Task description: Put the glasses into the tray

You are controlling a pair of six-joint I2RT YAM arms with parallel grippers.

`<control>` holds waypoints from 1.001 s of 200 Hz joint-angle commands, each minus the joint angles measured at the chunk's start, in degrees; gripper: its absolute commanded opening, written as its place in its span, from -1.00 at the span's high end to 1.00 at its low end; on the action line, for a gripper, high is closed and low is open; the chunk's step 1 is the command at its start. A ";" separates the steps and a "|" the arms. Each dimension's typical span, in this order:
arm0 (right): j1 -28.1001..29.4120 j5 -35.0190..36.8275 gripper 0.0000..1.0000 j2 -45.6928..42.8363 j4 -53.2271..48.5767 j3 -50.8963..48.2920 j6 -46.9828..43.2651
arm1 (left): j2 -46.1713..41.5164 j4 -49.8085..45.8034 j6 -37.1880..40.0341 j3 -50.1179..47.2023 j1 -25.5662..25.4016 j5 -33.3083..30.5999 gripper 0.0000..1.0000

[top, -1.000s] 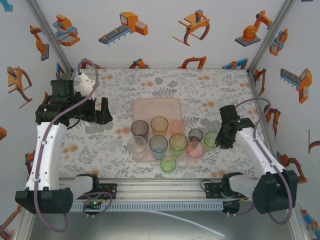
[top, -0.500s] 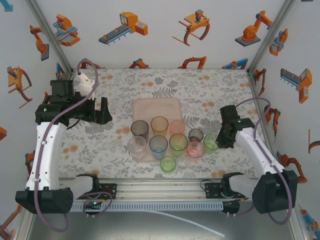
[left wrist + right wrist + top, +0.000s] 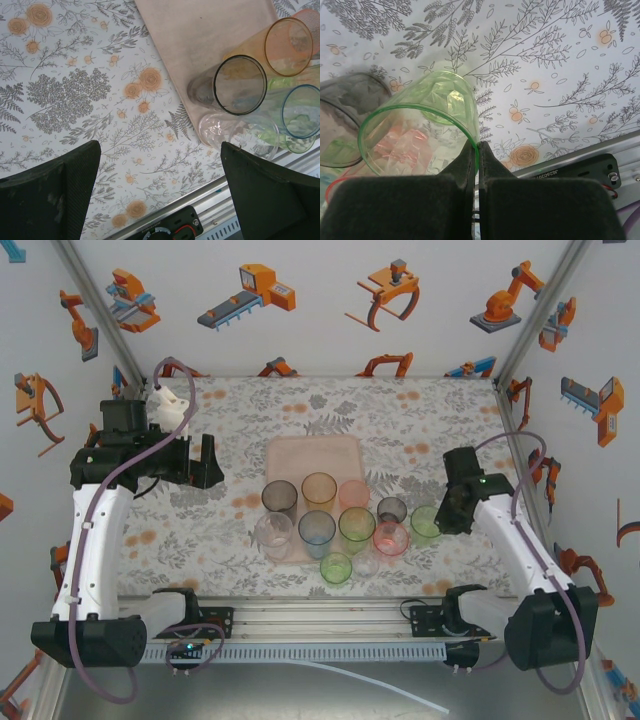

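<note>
Pink-beige tray lies mid-frame on the floral counter. Its upper half is bare. Task judged partly done.

Left of frame: left fingers are spread wide and hold nothing, well apart from the glasses.

Centre: smoky glass and orange glass stand on the tray's lower half. The row below them appears to be on it too. For the clear glass at the tray's left edge, on or off cannot be told.

Right of centre: dark grey glass and red-tinted glass stand on the counter, off the tray.

Right of frame: right fingers are pressed together on the wall of the green glass at its rim. This glass is right of the tray and not yet in it.

Left to do, by my estimate: this glass and at least two more.
</note>
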 commanded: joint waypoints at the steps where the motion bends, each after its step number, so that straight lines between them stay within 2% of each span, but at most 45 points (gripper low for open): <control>1: -0.68 1.82 1.00 -1.01 -1.98 2.97 -1.34 | 0.18 0.52 -0.81 0.04 0.39 0.92 -0.94; 108: -1.91 3.10 1.00 2.21 -4.08 13.05 -5.75 | -0.22 0.13 -1.15 0.55 1.28 1.31 -0.94; 200: -2.01 -1.91 1.00 16.10 -1.94 30.48 -9.69 | 0.74 0.02 -1.28 1.20 2.54 1.50 -0.94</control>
